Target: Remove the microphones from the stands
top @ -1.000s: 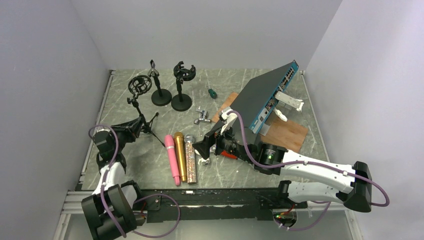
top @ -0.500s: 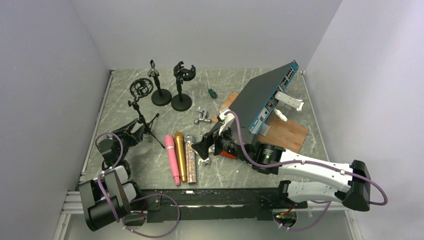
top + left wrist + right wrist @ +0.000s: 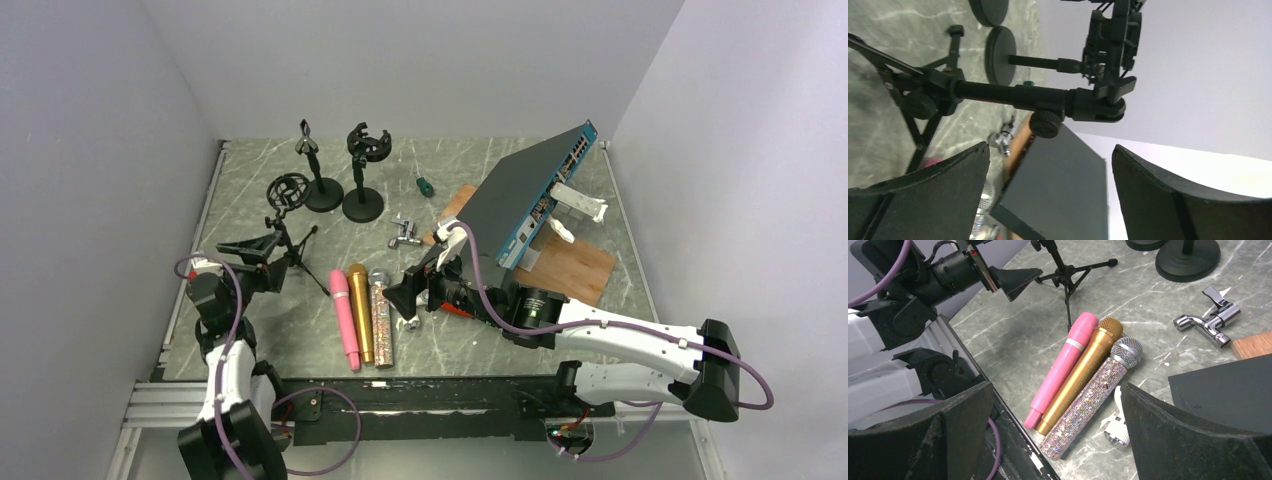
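Note:
Three microphones lie side by side on the table: pink [image 3: 345,318] [image 3: 1064,365], gold [image 3: 361,312] [image 3: 1083,371] and glittery silver [image 3: 381,318] [image 3: 1098,390]. The black tripod stand [image 3: 286,228] [image 3: 1013,93] stands behind them, its ring mount [image 3: 288,190] holding no microphone. Two round-base stands [image 3: 320,170] [image 3: 362,176] at the back also have bare clips. My left gripper [image 3: 262,258] [image 3: 1050,150] is open just in front of the tripod's tube, touching nothing. My right gripper [image 3: 408,290] [image 3: 1058,387] hangs open above the lying microphones' right side.
A dark network switch [image 3: 530,195] leans up from a wooden board [image 3: 575,268] at the right. A chrome tap [image 3: 405,235], a small green object [image 3: 424,186] and a small white part [image 3: 410,323] lie on the marble top. A wall runs close along the left.
My left gripper has gone from shut to open and let go of the tripod stand, whose top has shifted slightly toward the front. The left arm has turned slightly. The right arm has barely moved.

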Robot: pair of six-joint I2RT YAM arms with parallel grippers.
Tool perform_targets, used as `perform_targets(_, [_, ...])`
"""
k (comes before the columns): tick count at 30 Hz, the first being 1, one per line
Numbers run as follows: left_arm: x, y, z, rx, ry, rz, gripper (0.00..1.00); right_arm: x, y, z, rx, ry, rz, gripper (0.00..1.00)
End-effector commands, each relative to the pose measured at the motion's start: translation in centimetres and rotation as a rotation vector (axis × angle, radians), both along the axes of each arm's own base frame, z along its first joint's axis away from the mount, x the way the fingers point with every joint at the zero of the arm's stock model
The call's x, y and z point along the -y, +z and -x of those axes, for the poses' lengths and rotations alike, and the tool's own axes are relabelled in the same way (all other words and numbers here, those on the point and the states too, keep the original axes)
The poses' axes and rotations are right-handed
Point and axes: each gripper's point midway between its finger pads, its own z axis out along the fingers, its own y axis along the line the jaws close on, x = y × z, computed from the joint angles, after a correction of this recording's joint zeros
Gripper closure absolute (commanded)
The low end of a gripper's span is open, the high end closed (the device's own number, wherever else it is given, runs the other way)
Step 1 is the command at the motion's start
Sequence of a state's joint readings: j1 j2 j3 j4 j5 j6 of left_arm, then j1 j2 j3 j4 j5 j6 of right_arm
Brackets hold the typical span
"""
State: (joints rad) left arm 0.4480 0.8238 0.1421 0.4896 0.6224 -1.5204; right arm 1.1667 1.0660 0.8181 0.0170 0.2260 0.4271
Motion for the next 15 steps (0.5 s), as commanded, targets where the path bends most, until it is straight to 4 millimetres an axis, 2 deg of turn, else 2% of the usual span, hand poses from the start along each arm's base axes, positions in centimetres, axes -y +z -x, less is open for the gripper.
perform_targets(1, [-0.4,-3.9,1.3,-0.149,0.001,-0.141,0.07,-0.5,1.9,0.1,0.017,0.007,-0.067,0.00])
perform_targets(4, [-0.1,-3.8,1.2,-0.138,-0.029,-0.182,0.08,-0.7,2.0,0.1,0.014,0.014,-0.068,0.00])
perform_targets(6, [0.2,-2.8,0.9,-0.122,-0.072,-0.282,0.08,-0.8,2.1,0.2,0.012,0.016,-0.068,0.00])
perform_targets(11, [2.6,3.1,0.3,-0.013,-0.173,-0.616,0.07,-0.5,2.9,-0.1,0.007,0.000,-0.043,0.00])
perform_targets(15, [6.2,8.4,0.4,0.178,-0.261,-0.757,0.09,0.3,4.9,-0.2,0.022,-0.021,-0.034,0.00])
